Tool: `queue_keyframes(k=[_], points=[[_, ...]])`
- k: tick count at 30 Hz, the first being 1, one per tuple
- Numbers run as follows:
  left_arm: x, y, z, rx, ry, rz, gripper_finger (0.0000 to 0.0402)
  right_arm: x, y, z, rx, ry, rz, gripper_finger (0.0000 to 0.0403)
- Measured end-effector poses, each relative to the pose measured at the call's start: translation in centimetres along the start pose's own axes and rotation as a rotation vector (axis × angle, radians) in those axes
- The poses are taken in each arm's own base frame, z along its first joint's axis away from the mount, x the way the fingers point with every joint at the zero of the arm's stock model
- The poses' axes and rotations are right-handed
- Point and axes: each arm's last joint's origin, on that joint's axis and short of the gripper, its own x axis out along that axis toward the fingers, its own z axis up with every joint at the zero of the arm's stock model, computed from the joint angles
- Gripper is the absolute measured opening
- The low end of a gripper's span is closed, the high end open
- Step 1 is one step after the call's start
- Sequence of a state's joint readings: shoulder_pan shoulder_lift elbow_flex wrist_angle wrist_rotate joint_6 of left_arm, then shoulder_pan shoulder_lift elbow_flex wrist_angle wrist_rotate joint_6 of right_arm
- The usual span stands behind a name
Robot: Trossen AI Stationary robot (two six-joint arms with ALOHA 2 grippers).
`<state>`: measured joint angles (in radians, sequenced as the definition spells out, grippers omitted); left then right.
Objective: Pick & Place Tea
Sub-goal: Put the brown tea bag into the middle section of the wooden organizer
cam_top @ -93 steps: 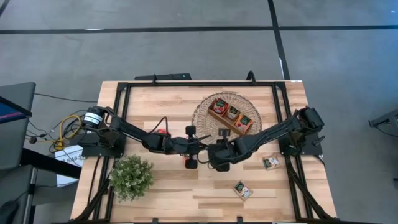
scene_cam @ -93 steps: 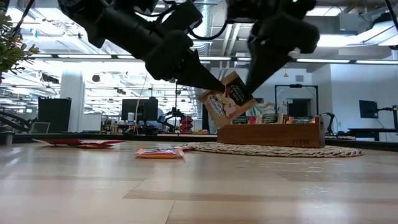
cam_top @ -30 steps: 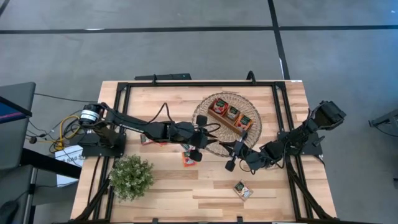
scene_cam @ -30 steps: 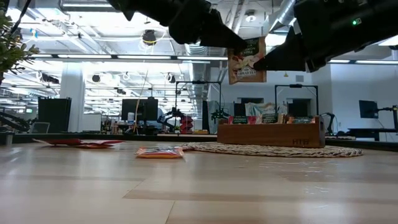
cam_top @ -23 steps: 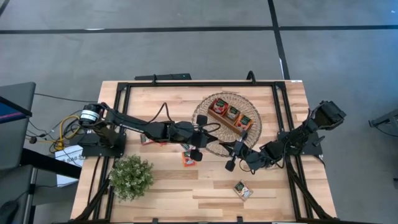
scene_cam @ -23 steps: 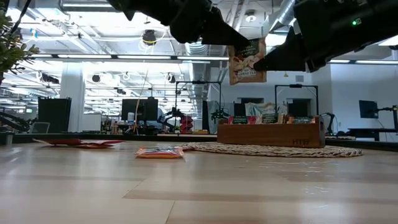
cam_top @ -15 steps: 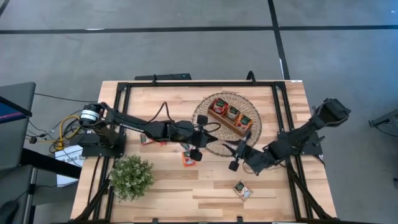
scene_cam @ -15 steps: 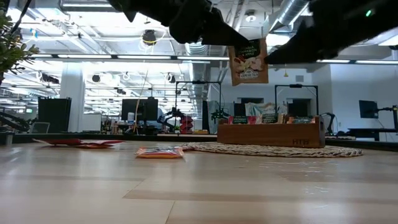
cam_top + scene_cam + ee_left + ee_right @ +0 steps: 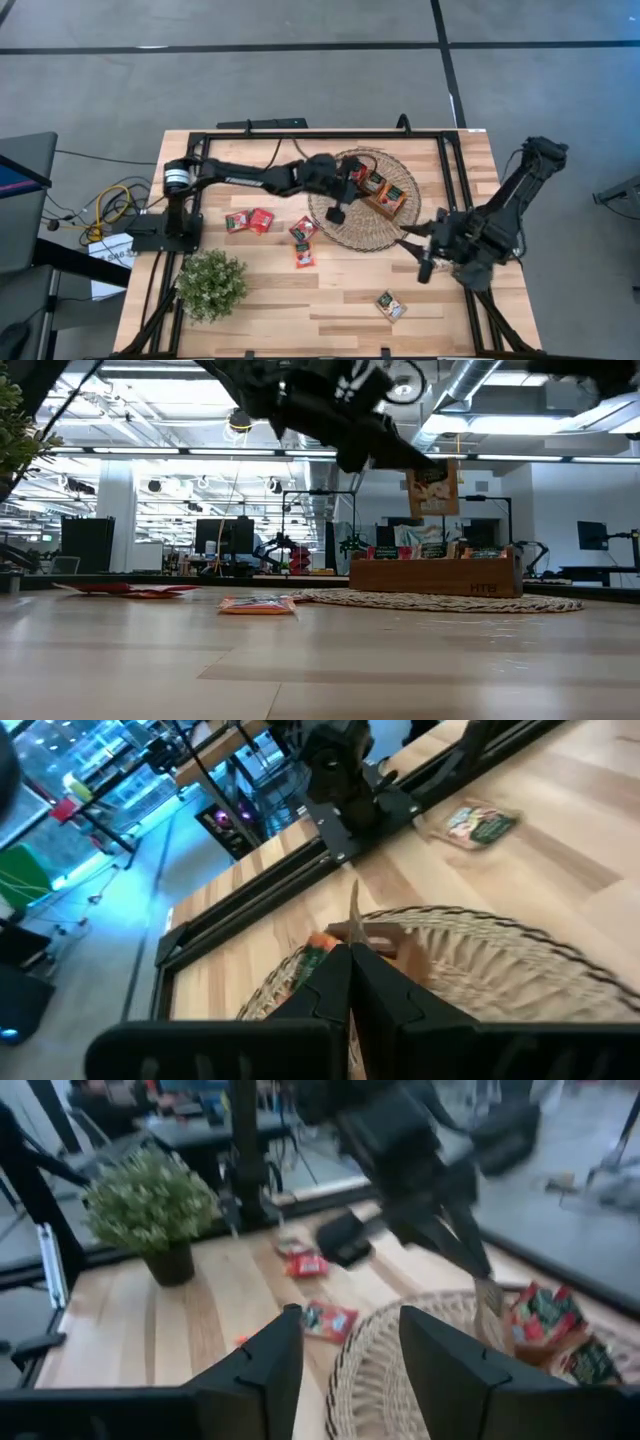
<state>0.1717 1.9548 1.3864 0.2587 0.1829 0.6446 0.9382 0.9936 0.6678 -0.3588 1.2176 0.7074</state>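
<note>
The handover is complete: the sachet (image 9: 432,487), earlier pinched between both arms, now hangs from the left gripper (image 9: 338,213) alone, jaws shut on its upper edge. The left arm has swung it over the woven mat (image 9: 345,232), just short of the wooden tray (image 9: 436,574). The right gripper (image 9: 424,268) has let go and pulled back to the right side of the tabletop (image 9: 270,310), jaws parted and holding nothing. Judged from this, only the drop into a tray compartment remains for this sachet.

The low view shows the sachet hanging clear above the tray; the high view hides it under the gripper but shows 4 loose sachets (image 9: 303,242) near the mat and 1 more sachet (image 9: 391,305) near the front edge
</note>
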Motion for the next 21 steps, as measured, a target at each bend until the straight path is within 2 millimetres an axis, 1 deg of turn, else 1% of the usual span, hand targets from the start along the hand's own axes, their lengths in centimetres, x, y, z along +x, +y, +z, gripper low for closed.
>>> queue_keyframes(k=[3, 5, 10, 12, 17, 21], points=[[0.8, 1.4, -1.3, 0.001, -0.017, -0.029, 0.0000, -1.2, 0.4, -0.3, -0.024, -0.058, -0.005, 0.0144], [1.2, 2.0, -2.2, 0.022, -0.023, -0.037, 0.0000, -1.6, 0.7, -0.6, -0.042, -0.077, -0.006, 0.0135], [2.0, 3.2, -4.7, 0.047, -0.002, -0.049, 0.0000, -1.7, 1.1, -1.0, -0.066, -0.091, -0.016, 0.0117], [2.4, 3.3, -5.4, 0.043, 0.010, -0.053, 0.0000, -1.6, 1.2, -1.1, -0.069, -0.091, -0.018, 0.0113], [2.7, 3.8, -4.6, 0.059, 0.006, -0.053, 0.0000, -1.6, 1.3, -1.0, -0.053, -0.094, -0.015, 0.0109], [2.8, 3.6, -4.9, 0.049, 0.021, -0.067, 0.0000, -1.6, 1.4, -0.9, -0.043, -0.096, -0.013, 0.0108]])
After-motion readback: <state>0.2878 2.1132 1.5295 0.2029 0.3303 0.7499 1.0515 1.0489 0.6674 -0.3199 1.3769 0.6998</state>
